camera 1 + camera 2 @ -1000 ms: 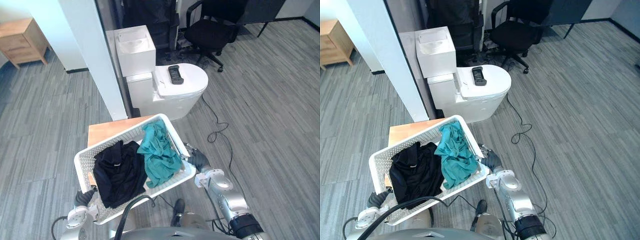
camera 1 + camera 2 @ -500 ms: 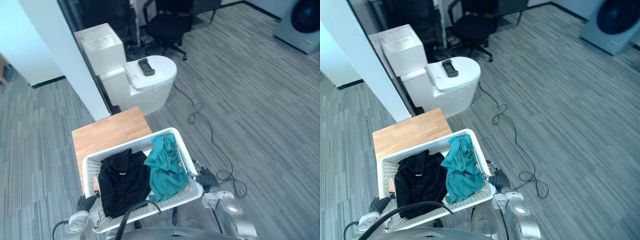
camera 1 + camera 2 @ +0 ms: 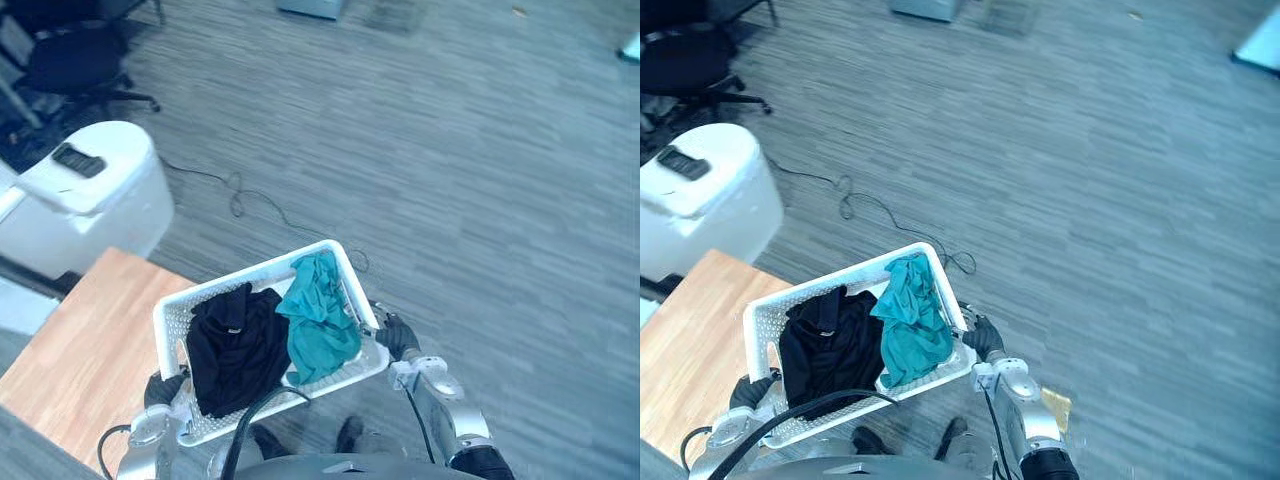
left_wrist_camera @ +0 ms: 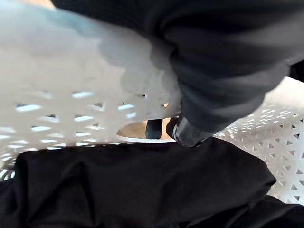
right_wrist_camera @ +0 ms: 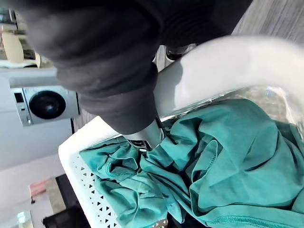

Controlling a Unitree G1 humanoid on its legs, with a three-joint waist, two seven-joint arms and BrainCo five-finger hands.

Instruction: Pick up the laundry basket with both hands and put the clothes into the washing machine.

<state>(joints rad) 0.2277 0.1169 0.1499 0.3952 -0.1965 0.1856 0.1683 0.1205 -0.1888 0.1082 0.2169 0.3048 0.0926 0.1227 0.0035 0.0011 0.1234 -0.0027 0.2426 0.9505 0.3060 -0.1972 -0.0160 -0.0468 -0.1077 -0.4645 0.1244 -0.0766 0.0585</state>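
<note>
Both hands are clamped on the laundry basket [image 3: 240, 277]. The left hand [image 3: 165, 388] grips the rim at the basket's left end, with a dark fingertip [image 4: 187, 133] curled through the handle slot. The right hand [image 3: 397, 337] grips the right end, a silver finger [image 5: 148, 135] hooked over the rim onto the cloth. The white lattice basket hangs level between them, close in front of the robot. A black garment [image 3: 235, 345] is heaped in its left half and a teal garment [image 3: 318, 325] is draped in the right half, reaching the far rim.

Seen from the head, the basket's left end overlaps the near edge of a wooden table [image 3: 90, 340]. Grey plank floor [image 3: 450, 180] spreads ahead and to the right. A white toilet [image 3: 100, 200] stands beyond the table with a black remote [image 3: 77, 158] on its lid. A black office chair [image 3: 70, 65] stands farther off.

The right wrist view adds a white washing machine [image 5: 47, 104] with a round dark door, well apart from the basket. The left wrist view shows a sliver of the tabletop through the handle slot, with the black garment lying against the lattice wall.
</note>
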